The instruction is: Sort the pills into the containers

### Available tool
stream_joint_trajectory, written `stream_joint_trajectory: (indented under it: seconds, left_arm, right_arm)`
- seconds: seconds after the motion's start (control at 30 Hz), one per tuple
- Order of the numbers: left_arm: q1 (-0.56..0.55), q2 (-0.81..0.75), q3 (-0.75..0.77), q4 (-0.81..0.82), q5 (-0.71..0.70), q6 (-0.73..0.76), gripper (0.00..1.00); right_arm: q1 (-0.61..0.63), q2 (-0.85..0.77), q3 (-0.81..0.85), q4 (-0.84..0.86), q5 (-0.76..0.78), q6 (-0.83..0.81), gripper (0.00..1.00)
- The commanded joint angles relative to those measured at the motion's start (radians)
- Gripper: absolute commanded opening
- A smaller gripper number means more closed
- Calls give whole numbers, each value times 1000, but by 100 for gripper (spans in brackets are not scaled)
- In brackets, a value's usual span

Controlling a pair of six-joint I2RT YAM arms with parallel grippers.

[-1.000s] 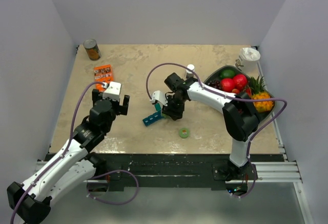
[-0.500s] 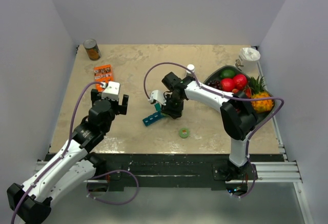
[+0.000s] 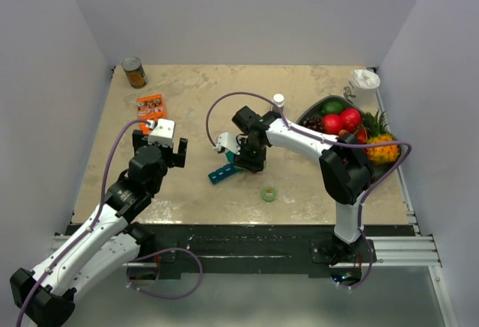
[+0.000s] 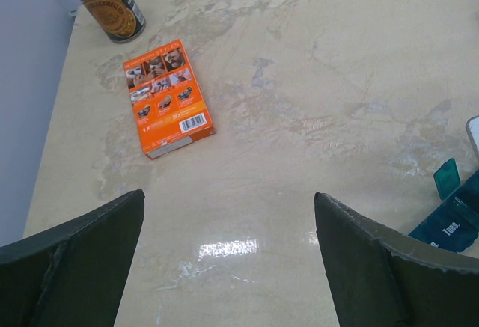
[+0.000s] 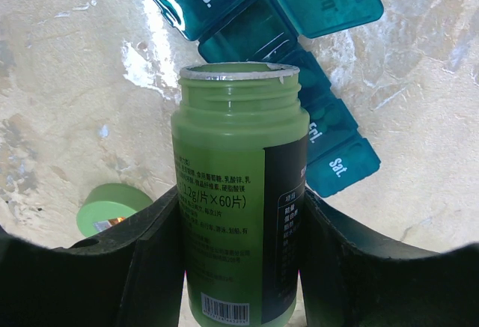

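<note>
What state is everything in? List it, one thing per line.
green bottle: uncapped, held by the right gripper
green cap: off, lying on the table
pill organiser: one lid open, Tues. and Sat. shut
left gripper: open, empty
can: upright
orange box: lying flat

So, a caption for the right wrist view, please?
Right hand holds an open green bottle, mouth toward the teal pill organiser.

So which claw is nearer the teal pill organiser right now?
Right. The right claw holds an open green bottle right over the pill organiser. The left claw, open and empty, sits well off to the organiser's left, apart from it.
</note>
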Motion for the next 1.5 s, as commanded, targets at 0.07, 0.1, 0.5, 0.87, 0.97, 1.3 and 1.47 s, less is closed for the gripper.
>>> stream_joint_trajectory:
  seconds: [0.07,0.1,0.5,0.87,0.97,1.3,1.47]
  left_arm:
    - [10,-12,7,18,5,-11,99]
    - [9,-12,7,18,5,-10,99]
    - [12,-17,5,18,10,-7,99]
    - [13,-21,5,20,10,-7,99]
    - [15,-21,5,21,12,-5,99]
    - [18,-23,4,21,16,-4,99]
    - [18,-24,5,21,18,-2,99]
  right_arm:
    - [11,4,52,-23,34,6,0]
    - [10,4,54,-23,37,6,0]
    - [19,21,80,-52,63,6,0]
    - [28,35,100,-72,85,9,0]
    - [29,39,106,-78,88,12,0]
    - [39,58,127,-95,112,15,0]
    - [43,65,136,-107,120,15,0]
